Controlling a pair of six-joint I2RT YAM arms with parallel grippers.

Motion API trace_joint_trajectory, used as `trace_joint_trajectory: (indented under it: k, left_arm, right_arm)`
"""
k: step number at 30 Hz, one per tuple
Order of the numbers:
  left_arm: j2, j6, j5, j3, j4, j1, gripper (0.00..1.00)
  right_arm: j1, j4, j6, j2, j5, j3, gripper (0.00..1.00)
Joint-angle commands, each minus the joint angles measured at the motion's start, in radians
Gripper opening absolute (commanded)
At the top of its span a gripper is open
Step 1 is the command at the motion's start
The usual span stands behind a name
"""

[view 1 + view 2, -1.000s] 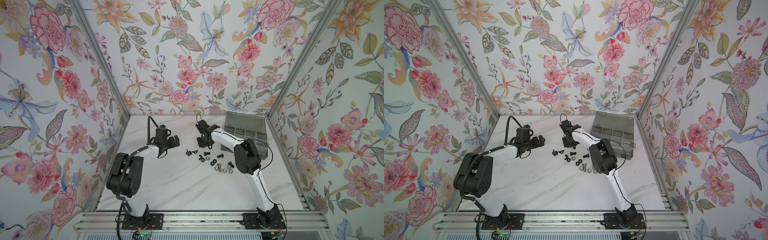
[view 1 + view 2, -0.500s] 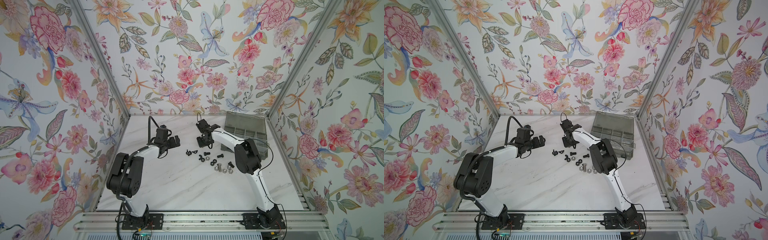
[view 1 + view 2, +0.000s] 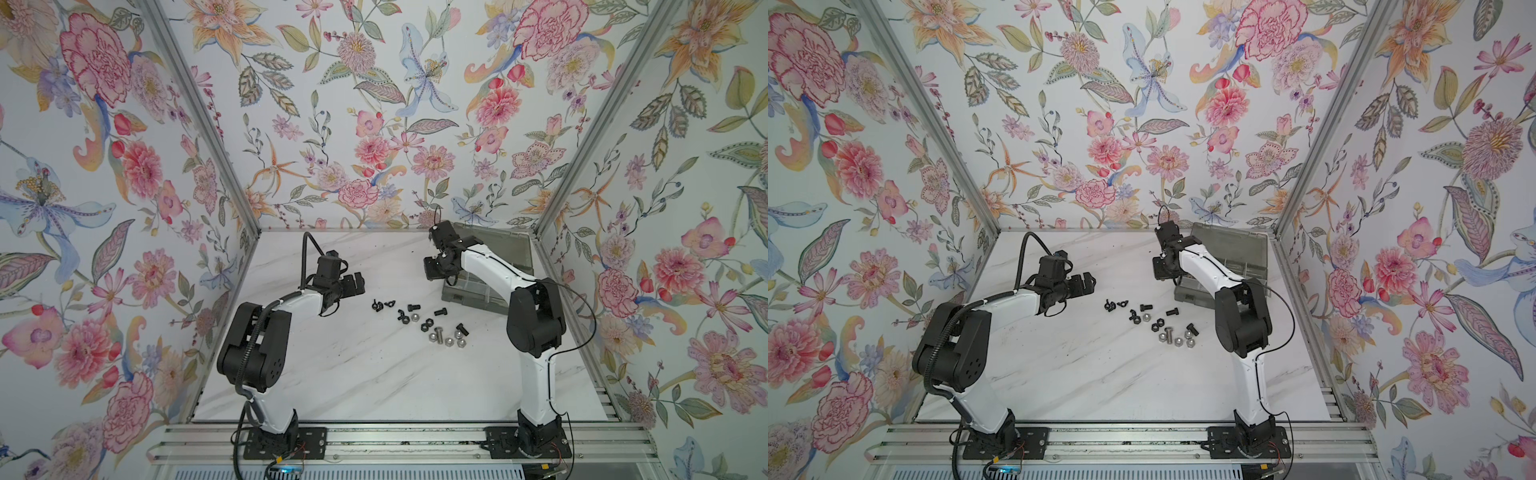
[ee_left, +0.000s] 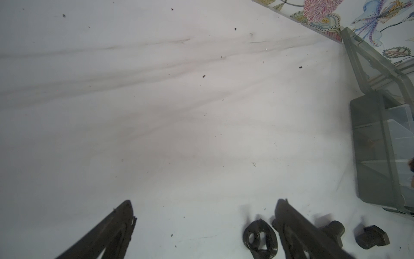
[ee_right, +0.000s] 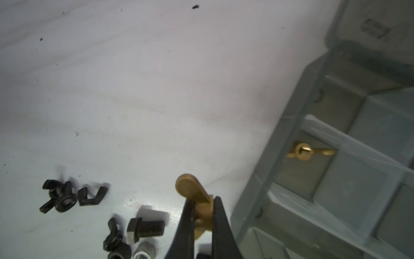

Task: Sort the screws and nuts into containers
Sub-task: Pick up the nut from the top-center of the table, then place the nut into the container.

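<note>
My right gripper (image 5: 202, 203) is shut on a brass-coloured winged nut (image 5: 195, 190), held above the table beside the grey organizer box (image 5: 268, 170); in a top view this gripper (image 3: 434, 272) hangs at the box's (image 3: 490, 270) left edge. Another brass winged nut (image 5: 303, 152) lies in one of the containers. Loose black and silver screws and nuts (image 3: 428, 322) are scattered mid-table, among them a black screw (image 5: 145, 228) and black winged nuts (image 5: 60, 197). My left gripper (image 4: 205, 205) is open just left of the pile, with a black winged nut (image 4: 259, 237) inside its right finger.
The box's hinged lid (image 3: 1229, 241) stands open toward the back wall. Floral walls close in the table on three sides. Bare marble (image 3: 374, 374) stretches in front of the pile, between both arm bases.
The right gripper has shut on the brass winged nut and moved right, toward the box. The left arm has stayed put, still open.
</note>
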Motion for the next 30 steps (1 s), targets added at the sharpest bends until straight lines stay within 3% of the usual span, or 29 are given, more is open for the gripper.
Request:
trace_joint_trajectory:
  k: [1, 7, 30]
  left_arm:
    - [0.026, 0.022, 0.014, 0.037, 0.002, -0.014, 0.99]
    - [0.041, 0.022, 0.017, 0.058, -0.001, -0.030, 0.99]
    - [0.061, 0.029, 0.022, 0.099, -0.021, -0.068, 0.99]
  right_arm:
    - [-0.051, -0.011, 0.015, -0.052, 0.034, -0.073, 0.00]
    - [-0.111, 0.002, 0.015, -0.071, 0.068, -0.121, 0.00]
    - [-0.154, 0.003, -0.006, 0.055, 0.100, 0.012, 0.00]
